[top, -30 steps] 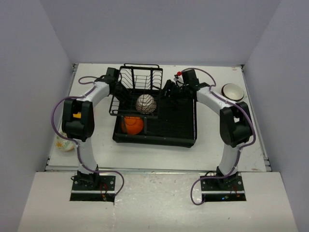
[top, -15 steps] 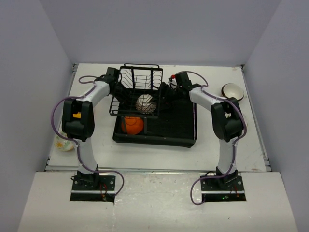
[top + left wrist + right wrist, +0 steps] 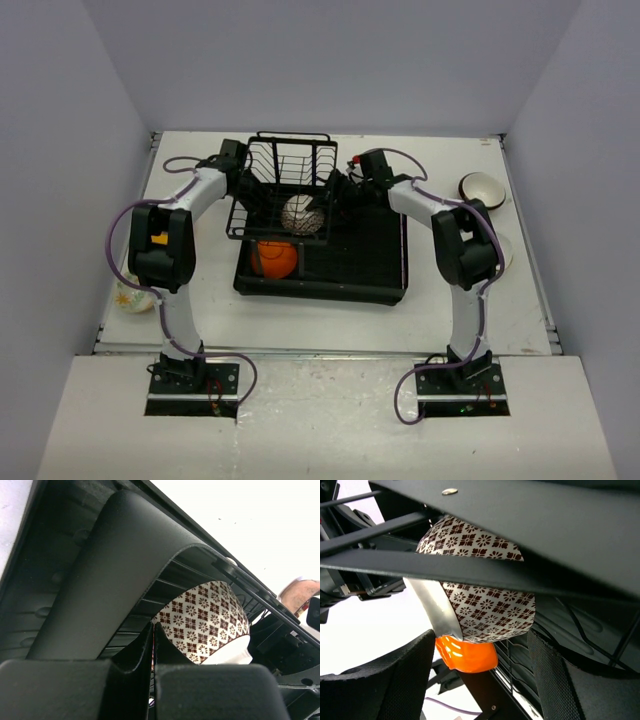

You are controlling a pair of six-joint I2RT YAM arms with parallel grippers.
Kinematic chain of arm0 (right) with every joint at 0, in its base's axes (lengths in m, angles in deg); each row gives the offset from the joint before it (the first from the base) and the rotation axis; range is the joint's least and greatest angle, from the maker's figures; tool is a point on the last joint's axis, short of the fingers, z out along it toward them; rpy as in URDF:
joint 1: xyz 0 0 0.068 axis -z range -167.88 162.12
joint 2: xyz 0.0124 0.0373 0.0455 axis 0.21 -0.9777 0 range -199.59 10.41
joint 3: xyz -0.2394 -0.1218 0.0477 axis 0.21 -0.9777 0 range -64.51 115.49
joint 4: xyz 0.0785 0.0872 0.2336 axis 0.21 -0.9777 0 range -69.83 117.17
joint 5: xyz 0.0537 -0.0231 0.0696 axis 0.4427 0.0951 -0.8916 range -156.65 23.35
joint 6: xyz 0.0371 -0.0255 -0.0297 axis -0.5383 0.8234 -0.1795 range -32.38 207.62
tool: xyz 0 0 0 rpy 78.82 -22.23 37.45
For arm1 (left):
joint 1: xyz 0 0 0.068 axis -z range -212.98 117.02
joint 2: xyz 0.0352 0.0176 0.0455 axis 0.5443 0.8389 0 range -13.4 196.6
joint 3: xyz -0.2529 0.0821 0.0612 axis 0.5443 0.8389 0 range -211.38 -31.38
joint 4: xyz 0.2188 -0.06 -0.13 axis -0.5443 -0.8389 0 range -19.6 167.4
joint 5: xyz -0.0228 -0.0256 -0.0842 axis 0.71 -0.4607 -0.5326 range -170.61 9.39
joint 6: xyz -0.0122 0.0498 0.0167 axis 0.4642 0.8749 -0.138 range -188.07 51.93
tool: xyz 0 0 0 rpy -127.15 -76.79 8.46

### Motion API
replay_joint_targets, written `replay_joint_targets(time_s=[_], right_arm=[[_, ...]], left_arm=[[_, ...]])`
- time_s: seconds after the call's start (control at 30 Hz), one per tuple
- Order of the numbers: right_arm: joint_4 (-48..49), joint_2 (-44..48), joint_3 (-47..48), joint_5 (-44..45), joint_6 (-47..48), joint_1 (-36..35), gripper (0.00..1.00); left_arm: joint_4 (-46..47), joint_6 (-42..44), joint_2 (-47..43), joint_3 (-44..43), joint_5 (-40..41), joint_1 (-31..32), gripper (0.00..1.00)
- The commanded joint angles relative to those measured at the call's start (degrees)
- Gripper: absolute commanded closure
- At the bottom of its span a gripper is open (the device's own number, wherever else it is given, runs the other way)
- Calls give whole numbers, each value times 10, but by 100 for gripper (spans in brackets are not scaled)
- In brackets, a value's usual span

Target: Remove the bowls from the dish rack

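The right claw (image 3: 481,641) is spread wide, and the brown-and-white patterned bowl (image 3: 480,600) shows between its fingers, standing on edge among the wires of the dish rack (image 3: 290,160), with an orange bowl (image 3: 467,656) just below it on the flat part of the rack. The left claw (image 3: 152,635) is pinched to a thin slit with nothing seen in it, just beside the same bowl on its other side. Out on the desk (image 3: 430,300) lie a white-inside bowl (image 3: 481,186) at the far right and a pale floral bowl (image 3: 133,297) at the near left.
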Motion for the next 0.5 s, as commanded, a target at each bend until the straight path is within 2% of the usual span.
replay_joint_targets(time_s=[0.0, 0.33, 0.47], right_arm=[[28, -16, 20, 18, -10, -6, 26], [34, -26, 3, 51, -7, -8, 24], [12, -38, 12, 72, -1, -11, 9]], left_arm=[[-5, 19, -11, -16, -27, 20, 100], [-17, 31, -9, -26, -36, 20, 100], [-21, 36, -9, -26, -38, 20, 100]])
